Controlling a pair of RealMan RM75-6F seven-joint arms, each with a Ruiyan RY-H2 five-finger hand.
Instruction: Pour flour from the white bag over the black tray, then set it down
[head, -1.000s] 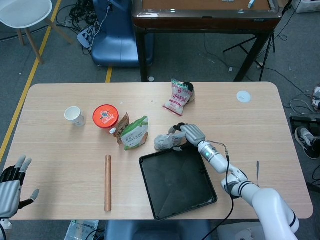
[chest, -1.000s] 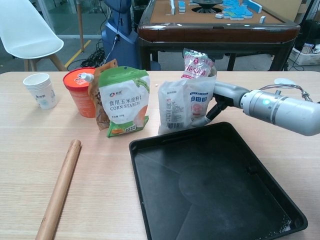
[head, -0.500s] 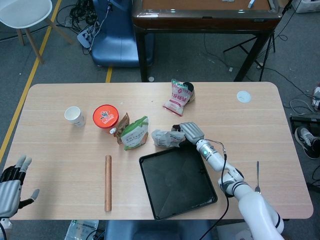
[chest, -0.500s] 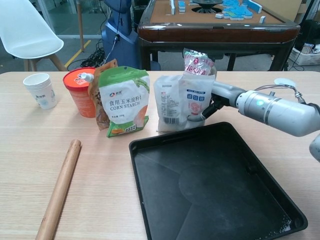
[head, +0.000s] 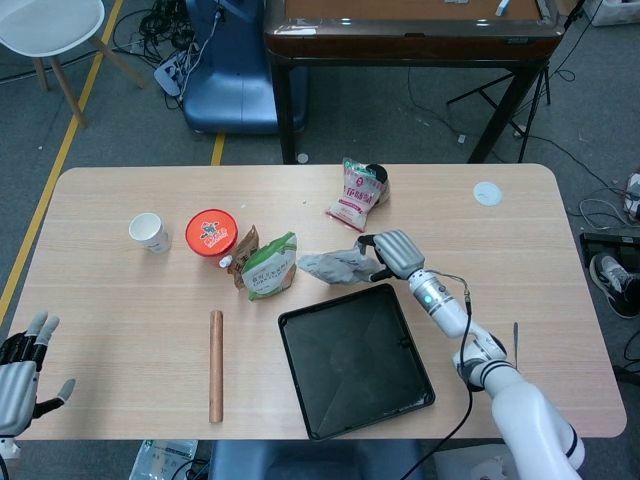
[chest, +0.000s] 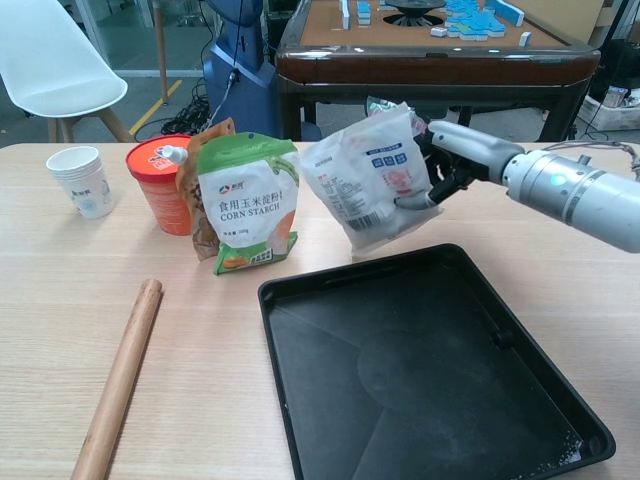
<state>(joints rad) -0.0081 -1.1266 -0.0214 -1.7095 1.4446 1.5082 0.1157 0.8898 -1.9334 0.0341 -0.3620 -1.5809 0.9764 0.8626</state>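
Right hand (chest: 447, 170) clamped on white bag (chest: 368, 178), lifted, tilted — no pour onto black tray (chest: 540, 330) yet; set-down pending.

even, bright indoor light from overhead in both your views; shadows are soft and short, sitting close under the objects on the table (head: 120, 300). the black tray (chest: 420, 370) shows a dull sheen across its floor in your chest view, no hard glare. focus is sharp on the tabletop; the chest view's background goes slightly soft, and straight edges bow mildly near its borders
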